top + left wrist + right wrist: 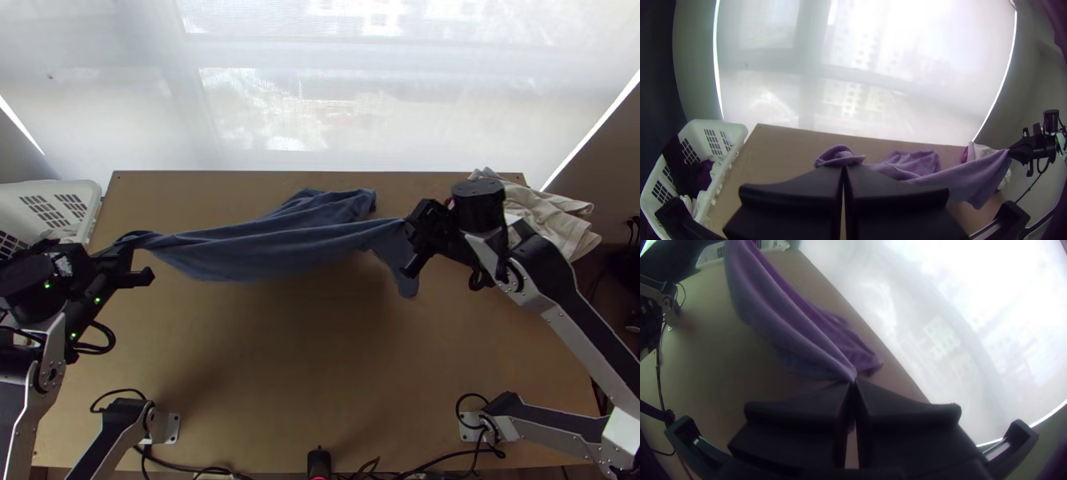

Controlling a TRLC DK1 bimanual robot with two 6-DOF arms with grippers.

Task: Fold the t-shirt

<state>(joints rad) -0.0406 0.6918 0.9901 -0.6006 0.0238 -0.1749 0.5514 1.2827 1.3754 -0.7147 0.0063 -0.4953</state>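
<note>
Between my two grippers the blue t-shirt [264,248] hangs stretched in a long bunched band, part of it lying toward the table's far edge. My left gripper [128,254] is shut on its left end; in the left wrist view the fingers of the left gripper [843,170] meet at the cloth [840,158]. On the other end my right gripper [410,232] is shut, with a loose flap hanging beside it. The right wrist view has the right gripper [853,382] pinching a gathered point of the shirt [795,329].
A white basket [88,190] with clothes inside stands beyond the table's left edge. Light cream cloth [552,220] is heaped at the far right corner, next to the right arm. Cables run along the near edge of the table [320,384].
</note>
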